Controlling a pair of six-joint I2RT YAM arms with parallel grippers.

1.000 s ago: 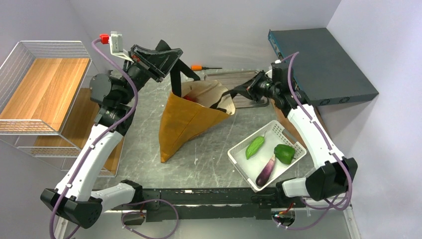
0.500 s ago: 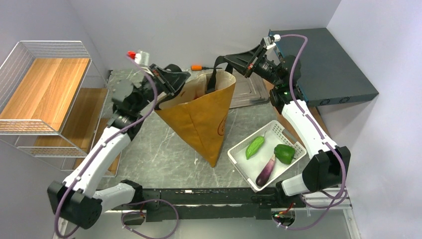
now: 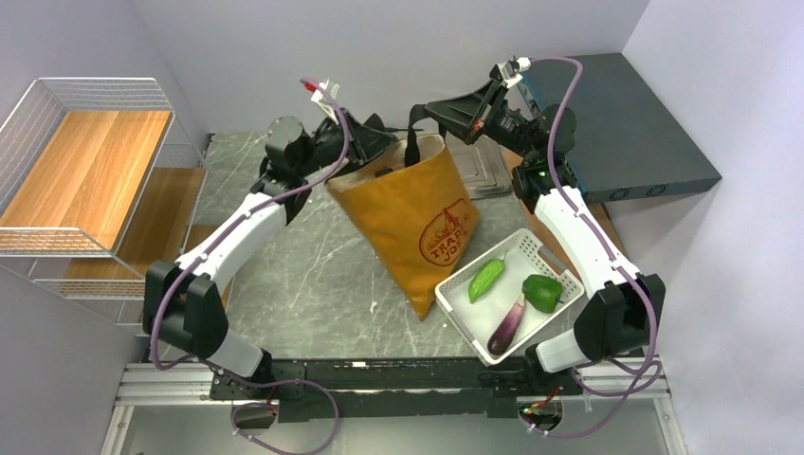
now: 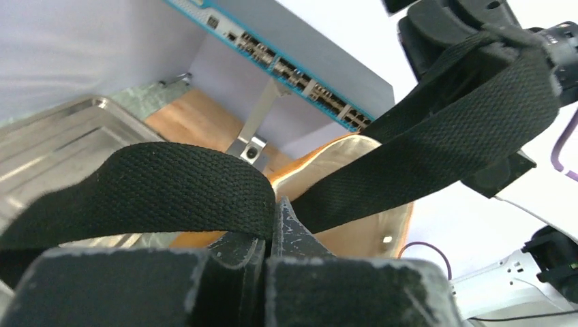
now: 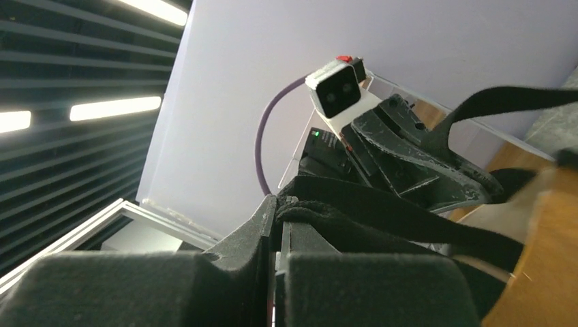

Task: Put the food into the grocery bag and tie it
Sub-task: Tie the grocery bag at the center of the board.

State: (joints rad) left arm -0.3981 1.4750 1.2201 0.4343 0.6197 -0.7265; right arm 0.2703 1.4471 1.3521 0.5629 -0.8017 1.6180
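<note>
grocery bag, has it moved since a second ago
Yes. The grocery bag has swung to the right: its lower tip, earlier well left of the white basket, now sits right beside the basket's left corner.

ROOM | you face pale lilac walls (image 3: 379, 57) | worktop (image 3: 303, 284): grey marbled slab | your left side: wire rack (image 3: 27, 116) with wooden shelves (image 3: 90, 166) | far right: dark network switch (image 3: 635, 123) | overhead: bright strip lights (image 5: 146, 10) on dark slats (image 5: 61, 71)

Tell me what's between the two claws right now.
The open mouth of the bag, hanging from its black straps: one pinched in the left claw, one in the right claw. The top view shows it.
</note>
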